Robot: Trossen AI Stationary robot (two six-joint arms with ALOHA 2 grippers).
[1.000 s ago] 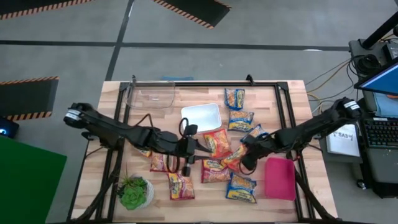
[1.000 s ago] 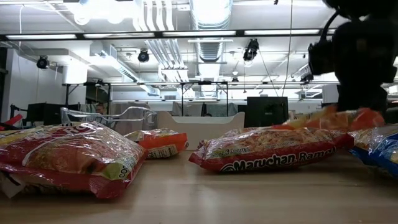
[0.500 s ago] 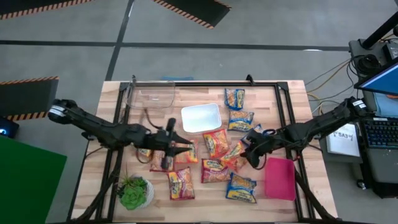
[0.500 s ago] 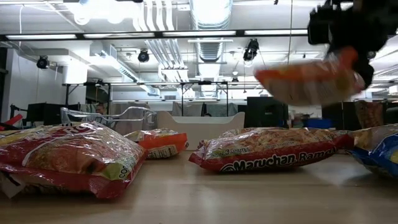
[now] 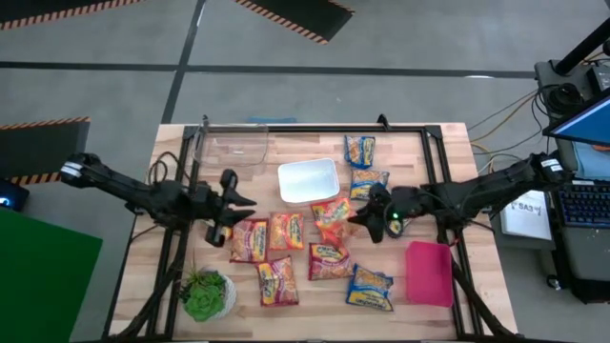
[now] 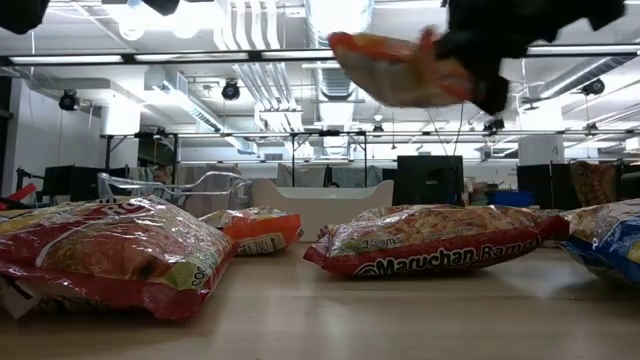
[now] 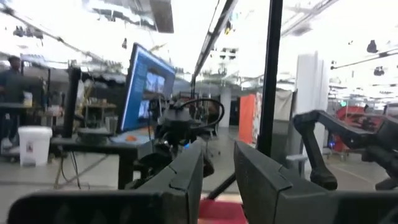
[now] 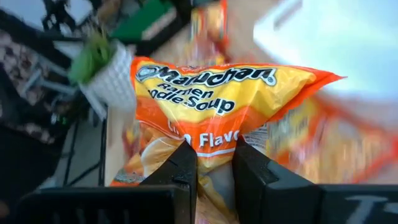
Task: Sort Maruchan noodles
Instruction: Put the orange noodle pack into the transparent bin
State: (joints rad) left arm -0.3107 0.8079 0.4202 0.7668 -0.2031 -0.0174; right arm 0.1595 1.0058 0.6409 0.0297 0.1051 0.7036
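My right gripper [image 5: 370, 217] is over the middle of the table, shut on an orange Maruchan packet [image 8: 230, 99] that shows high in the low view [image 6: 395, 68]. My left gripper [image 5: 238, 202] hovers open and empty over the table's left part; its wrist view [image 7: 219, 163] looks level into the room. Several other packets lie flat on the wood: red-orange ones [image 5: 250, 240] [image 5: 286, 231] [image 5: 276, 283] [image 5: 329, 262] and blue ones [image 5: 359, 151] [image 5: 368, 184] [image 5: 370, 288]. Another orange packet [image 5: 329, 211] lies partly under the held one. My right gripper pinches the orange packet between its two fingers on the crumpled part below the printed name [image 8: 214, 146]. The fingers come from the table's right, about level. The packet is lifted clear, well above the table, tilted and sticking out ahead of the fingers toward the table's left [image 6: 360, 55].
A clear bin [image 5: 232, 148] stands at the far left, a white bin [image 5: 308, 179] at the far middle, and a pink bin [image 5: 429, 272] at the near right. A small green potted plant [image 5: 205, 295] stands at the near left corner. Black frame rails run along both table sides.
My right gripper has lifted the orange packet off the table and carried it up and toward the table's left and far side, nearer the white bin. My left gripper has drawn back toward the left edge, uncovering a red-orange packet that now lies flat.
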